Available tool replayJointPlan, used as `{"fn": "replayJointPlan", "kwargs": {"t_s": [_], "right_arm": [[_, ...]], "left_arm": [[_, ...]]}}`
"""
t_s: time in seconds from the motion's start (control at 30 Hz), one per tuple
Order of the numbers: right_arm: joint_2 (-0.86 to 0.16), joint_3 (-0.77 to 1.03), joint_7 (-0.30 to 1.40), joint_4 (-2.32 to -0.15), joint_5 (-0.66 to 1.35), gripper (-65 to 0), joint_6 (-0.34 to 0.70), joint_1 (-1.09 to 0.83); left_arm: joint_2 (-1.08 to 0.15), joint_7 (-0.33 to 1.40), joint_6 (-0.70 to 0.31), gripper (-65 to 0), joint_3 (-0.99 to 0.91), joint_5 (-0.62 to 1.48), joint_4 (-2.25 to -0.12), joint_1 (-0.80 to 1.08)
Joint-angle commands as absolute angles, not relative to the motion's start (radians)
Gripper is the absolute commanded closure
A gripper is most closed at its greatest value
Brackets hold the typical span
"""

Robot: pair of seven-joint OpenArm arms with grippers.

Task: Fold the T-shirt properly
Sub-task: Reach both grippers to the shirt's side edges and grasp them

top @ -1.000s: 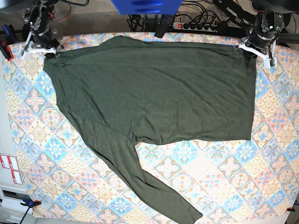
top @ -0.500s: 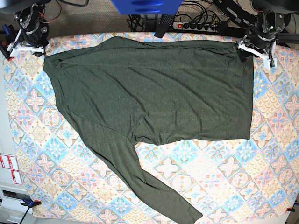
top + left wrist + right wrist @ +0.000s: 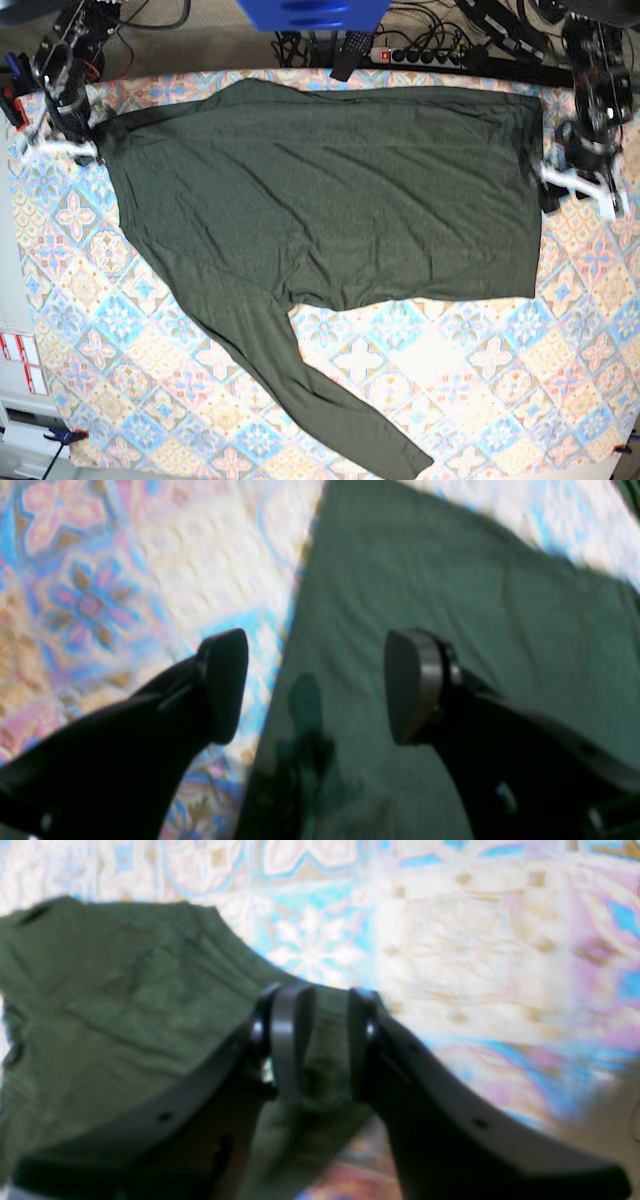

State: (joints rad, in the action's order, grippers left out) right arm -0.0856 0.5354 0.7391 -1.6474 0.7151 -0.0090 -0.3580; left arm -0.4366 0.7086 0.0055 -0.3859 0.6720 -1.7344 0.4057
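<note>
Overhead, the T-shirt [image 3: 330, 200] lies spread across the patterned worktop [image 3: 470, 380], one sleeve trailing to the lower centre; no writing is readable. Left wrist view: left gripper [image 3: 315, 685] spread apart above the shirt's edge, holding nothing. Right wrist view: right gripper [image 3: 325, 1040] part open above the shirt's edge, holding nothing.

One T-shirt [image 3: 330, 200], two hands, one patterned cloth [image 3: 480, 380], seemingly.

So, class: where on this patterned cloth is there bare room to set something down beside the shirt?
Bare cloth lies below the T-shirt body, right of its trailing sleeve, and in the lower-left corner. The top edge is crowded: cables, right gripper, left gripper.
</note>
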Motion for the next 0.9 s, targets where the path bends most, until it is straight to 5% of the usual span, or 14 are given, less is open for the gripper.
{"fn": "replayJointPlan", "kwargs": {"t_s": [0.0, 0.47, 0.87], "right_arm": [[-0.099, 0.510, 0.725, -1.664, 0.728, -15.8, 0.004, -0.317], [-0.101, 0.275, 0.725, -1.659, 0.562, -15.8, 0.004, -0.142], [-0.101, 0.179, 0.725, -1.655, 0.440, -15.8, 0.004, -0.093]], "left_arm": [[-0.450, 0.763, 0.007, -42.5, -0.390, 0.673, -1.689, 0.292], [-0.444, 0.848, 0.004, -42.2, -0.325, 0.581, -1.237, -0.202], [-0.424, 0.584, 0.004, -42.1, -0.111, 0.492, -0.855, -0.360]]}}
